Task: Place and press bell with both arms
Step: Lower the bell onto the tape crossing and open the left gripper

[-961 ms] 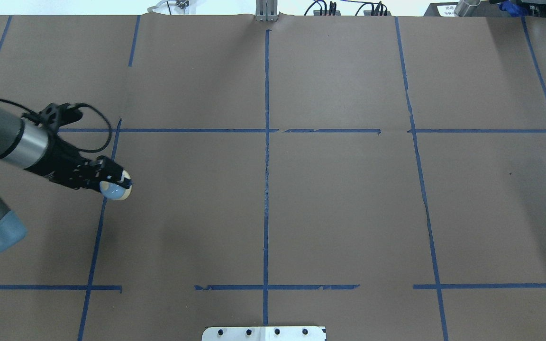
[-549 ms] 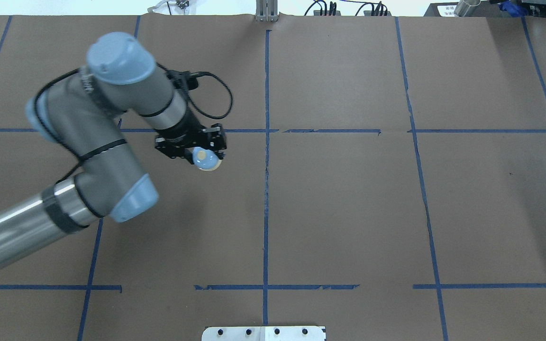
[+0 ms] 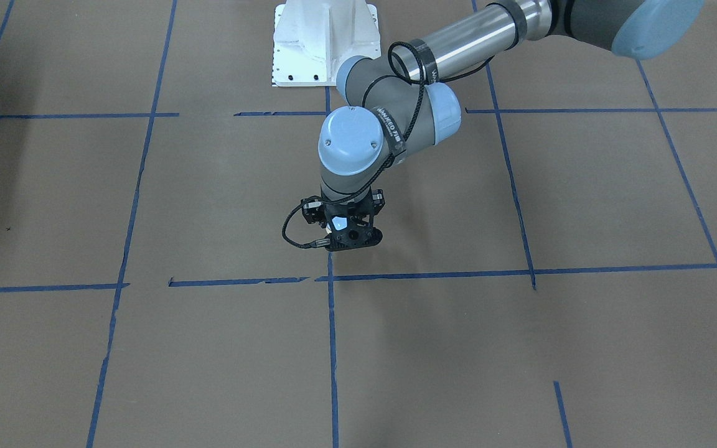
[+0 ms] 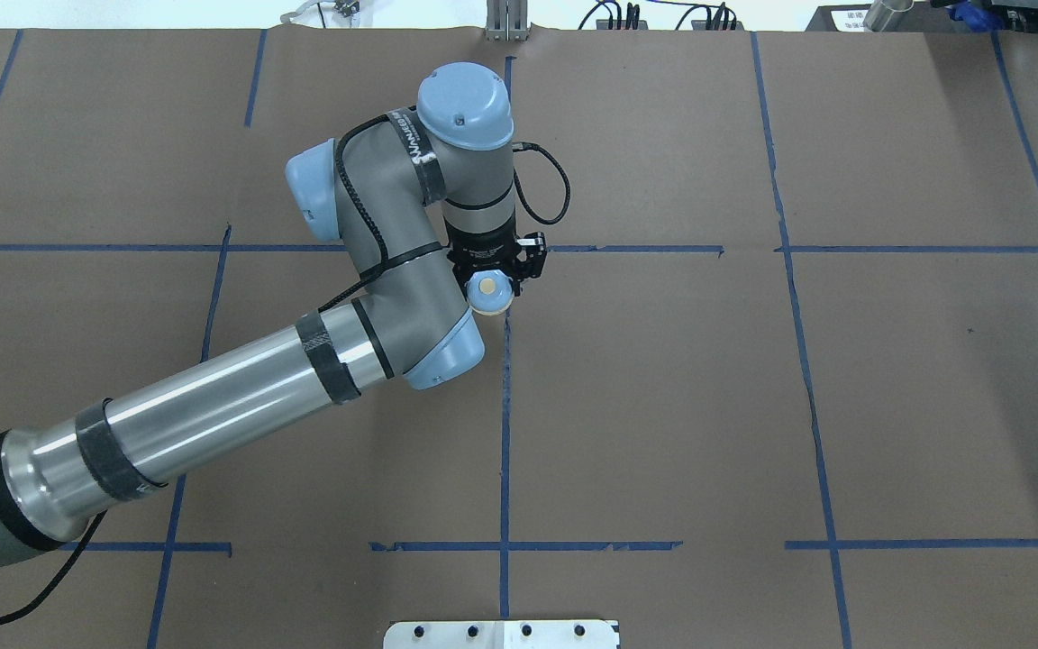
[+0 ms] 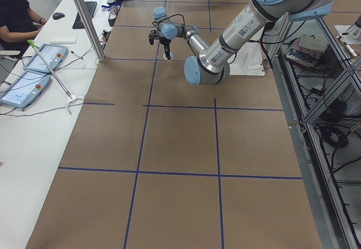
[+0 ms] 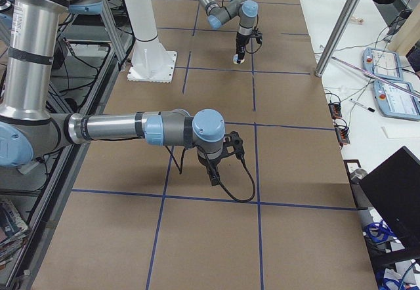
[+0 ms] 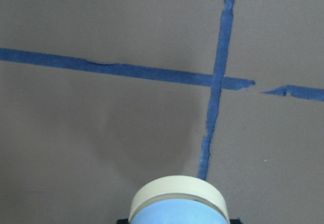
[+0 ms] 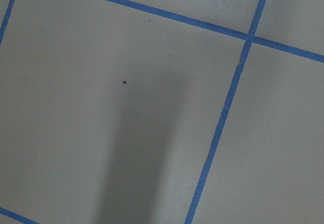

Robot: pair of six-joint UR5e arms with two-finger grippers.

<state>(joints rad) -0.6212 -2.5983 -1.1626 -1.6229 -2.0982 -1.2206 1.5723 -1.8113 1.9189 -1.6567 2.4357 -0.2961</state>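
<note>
Though the right tool (image 6: 214, 180) shows only side-on and I cannot tell its state, the left tool (image 4: 492, 279) is clamped on the bell (image 4: 488, 295), beside the tape crossing (image 7: 217, 79) mid tabletop (image 4: 663, 406).

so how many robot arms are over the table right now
2: the left arm reaches mid-table, holding the bell; the right arm stretches over its own end.
</note>
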